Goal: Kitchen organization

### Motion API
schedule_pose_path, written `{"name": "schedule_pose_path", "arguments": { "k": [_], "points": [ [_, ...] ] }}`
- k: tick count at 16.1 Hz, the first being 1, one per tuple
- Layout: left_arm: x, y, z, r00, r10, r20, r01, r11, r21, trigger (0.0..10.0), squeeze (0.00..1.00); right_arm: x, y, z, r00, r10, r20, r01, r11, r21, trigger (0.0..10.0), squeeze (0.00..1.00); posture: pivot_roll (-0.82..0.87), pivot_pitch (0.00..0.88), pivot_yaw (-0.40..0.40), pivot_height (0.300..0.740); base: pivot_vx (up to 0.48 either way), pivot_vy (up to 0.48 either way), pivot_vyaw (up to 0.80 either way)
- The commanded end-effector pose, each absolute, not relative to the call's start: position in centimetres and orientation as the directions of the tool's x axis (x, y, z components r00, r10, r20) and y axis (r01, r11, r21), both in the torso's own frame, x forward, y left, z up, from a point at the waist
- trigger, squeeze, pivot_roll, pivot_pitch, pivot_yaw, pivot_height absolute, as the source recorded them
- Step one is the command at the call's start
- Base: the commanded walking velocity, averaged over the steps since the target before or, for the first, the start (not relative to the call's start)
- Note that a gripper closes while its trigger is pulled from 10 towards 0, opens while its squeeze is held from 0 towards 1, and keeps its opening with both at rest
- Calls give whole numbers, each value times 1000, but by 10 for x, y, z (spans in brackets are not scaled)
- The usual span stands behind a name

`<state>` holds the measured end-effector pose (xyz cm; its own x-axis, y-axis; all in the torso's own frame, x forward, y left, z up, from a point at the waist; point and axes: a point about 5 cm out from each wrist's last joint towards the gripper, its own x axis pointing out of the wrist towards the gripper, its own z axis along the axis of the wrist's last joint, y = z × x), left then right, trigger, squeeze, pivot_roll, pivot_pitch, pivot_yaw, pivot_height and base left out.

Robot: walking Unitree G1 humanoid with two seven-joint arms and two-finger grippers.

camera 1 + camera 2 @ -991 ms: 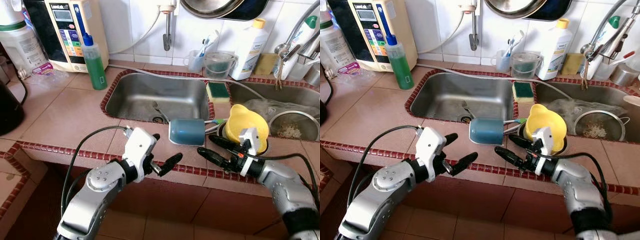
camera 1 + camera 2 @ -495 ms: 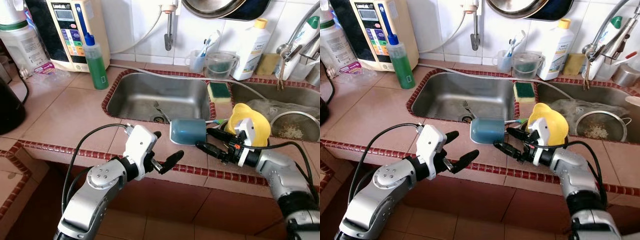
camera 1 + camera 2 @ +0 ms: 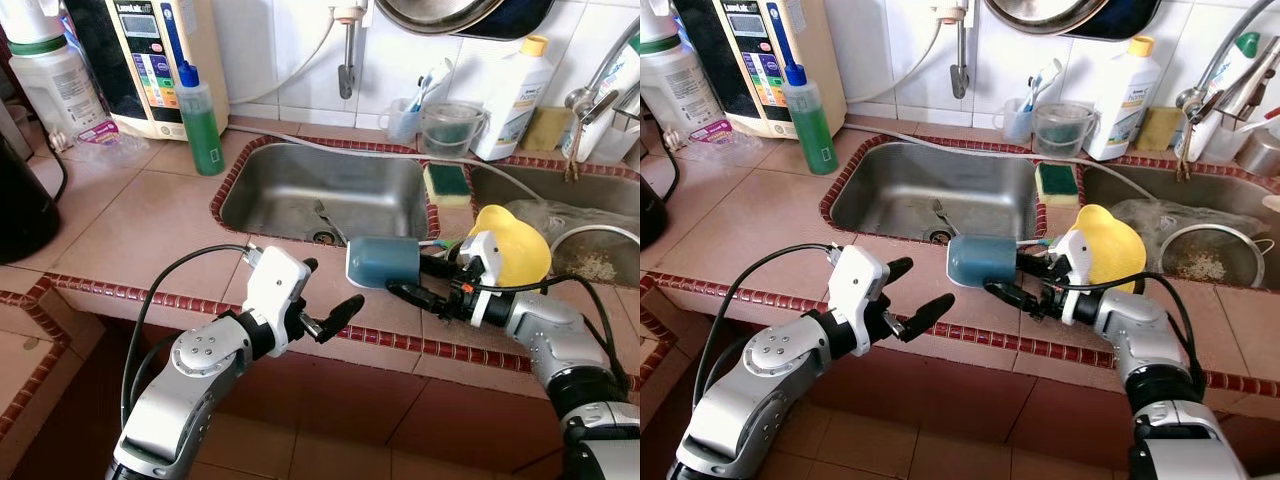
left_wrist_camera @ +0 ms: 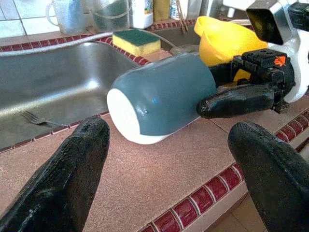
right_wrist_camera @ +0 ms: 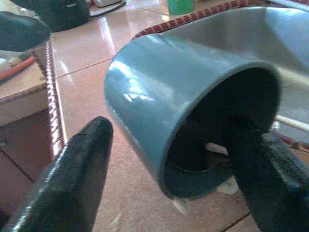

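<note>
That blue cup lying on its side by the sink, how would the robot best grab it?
By the rim, from its open right end. The blue cup lies on its side on the counter, mouth toward the right gripper. One finger inside and one outside would pinch the wall; the round body looks too wide and could roll.

Left gripper (image 3: 328,294) extends forward with its fingers spread wide, arm bent at the elbow. Right gripper (image 3: 422,280) reaches leftward, its fingers parted, forearm held low.

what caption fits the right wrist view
Right gripper straddling the rim of a tipped blue cup, one finger inside its mouth.
</note>
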<state>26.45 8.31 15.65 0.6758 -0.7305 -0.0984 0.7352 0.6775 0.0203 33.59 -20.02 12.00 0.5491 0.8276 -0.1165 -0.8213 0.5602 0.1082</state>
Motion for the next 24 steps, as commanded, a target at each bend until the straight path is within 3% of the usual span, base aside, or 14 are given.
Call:
{"name": "schedule_pose_path", "arguments": {
  "k": [1, 3, 8, 24],
  "points": [
    [264, 83, 161, 681, -727, -87, 732, 681, 30, 10000, 0, 338, -197, 123, 526, 842, -121, -838, 538, 98, 2824, 0, -105, 37, 11, 740, 0, 0, 0],
    [264, 83, 162, 683, -725, -86, 729, 684, 30, 10000, 0, 336, -195, 119, 511, 850, -126, -845, 524, 109, 2667, 0, -103, 37, 11, 740, 0, 0, 0],
    [263, 83, 162, 685, -724, -84, 728, 686, 26, 10000, 0, 334, -195, 114, 500, 856, -129, -848, 515, 126, 118, 0, -102, 42, 11, 740, 0, 0, 0],
    [262, 84, 162, 688, -720, -86, 724, 689, 21, 10000, 0, 334, -187, 116, 463, 883, -78, -867, 470, 165, 0, 0, -98, 41, 12, 740, 0, 0, 0]
  ]
}}
